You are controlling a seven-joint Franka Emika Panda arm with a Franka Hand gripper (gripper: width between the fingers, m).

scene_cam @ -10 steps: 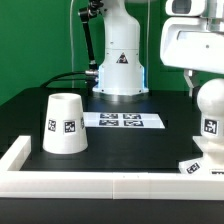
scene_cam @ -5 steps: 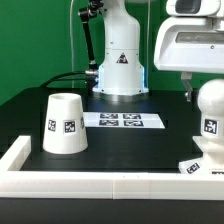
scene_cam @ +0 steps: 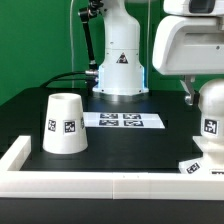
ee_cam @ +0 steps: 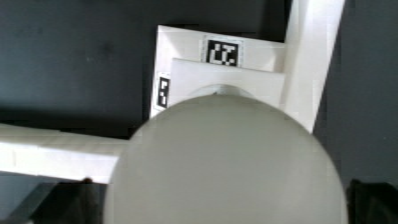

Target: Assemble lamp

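The round white bulb (scene_cam: 211, 112) stands upright with a tag on its side, at the exterior view's right edge. My gripper (scene_cam: 203, 95) hangs over it, one dark finger (scene_cam: 187, 96) just beside the bulb's left flank, the other hidden. In the wrist view the bulb (ee_cam: 222, 160) fills the space between my jaws, which stand apart on either side of it. The sloped square base (scene_cam: 192, 166) lies low at the front right; it also shows in the wrist view (ee_cam: 214, 62). The cup-shaped shade (scene_cam: 65, 124) stands mouth down at the left.
The marker board (scene_cam: 122, 120) lies flat mid-table. The white robot pedestal (scene_cam: 120, 62) stands behind it. A white frame wall (scene_cam: 100, 183) runs along the front and left edges; its bars also show in the wrist view (ee_cam: 317, 70).
My gripper has turned in place over the bulb, staying at about the same height. The bulb, shade and base have not moved.
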